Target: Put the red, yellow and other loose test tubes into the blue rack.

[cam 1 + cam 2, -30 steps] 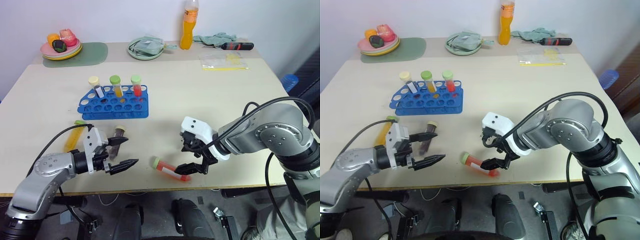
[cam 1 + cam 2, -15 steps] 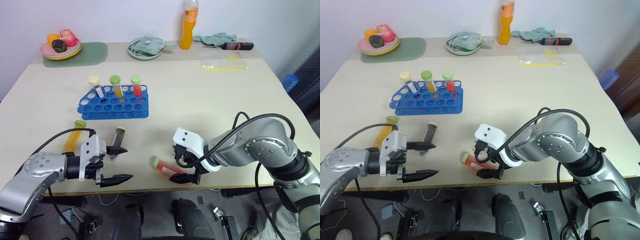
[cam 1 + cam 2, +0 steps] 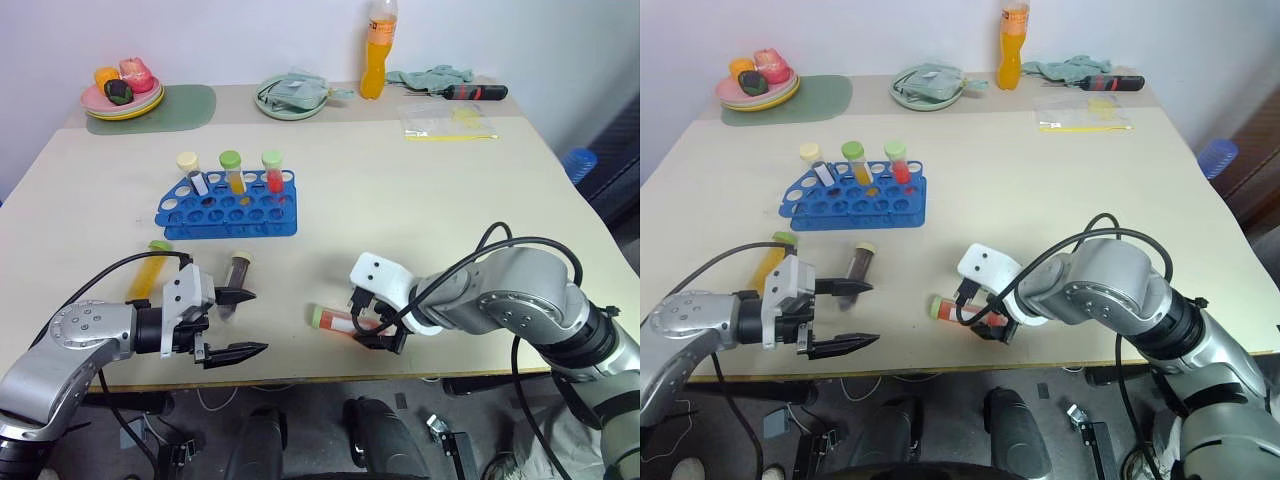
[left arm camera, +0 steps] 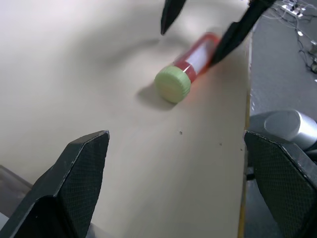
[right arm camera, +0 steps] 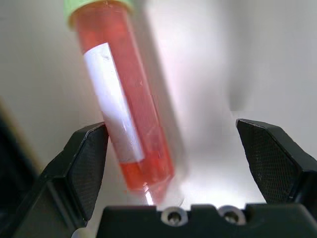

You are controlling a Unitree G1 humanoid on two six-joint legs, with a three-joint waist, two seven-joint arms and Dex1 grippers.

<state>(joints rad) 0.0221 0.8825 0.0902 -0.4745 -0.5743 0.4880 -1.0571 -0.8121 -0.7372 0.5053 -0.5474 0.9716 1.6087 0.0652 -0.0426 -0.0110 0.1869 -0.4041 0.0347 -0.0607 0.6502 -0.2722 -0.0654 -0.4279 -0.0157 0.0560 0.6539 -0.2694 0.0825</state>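
A blue rack point(image 3: 228, 208) is seen on the beige table point(image 3: 400, 190), three tubes in it capped pale yellow, green and light green. Nearer than the rack, a red tube point(image 3: 340, 320) with a light green cap and a white label is seen, left of it a dark brown tube point(image 3: 237, 274) capped cream, and a yellow tube point(image 3: 150, 272) capped green. The grippers' fingers are black.

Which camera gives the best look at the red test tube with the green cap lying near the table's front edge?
The right wrist view: the red test tube with the green cap lies between the open right gripper, white label visible. The left wrist view shows its cap end; both eye views show it partly hidden.
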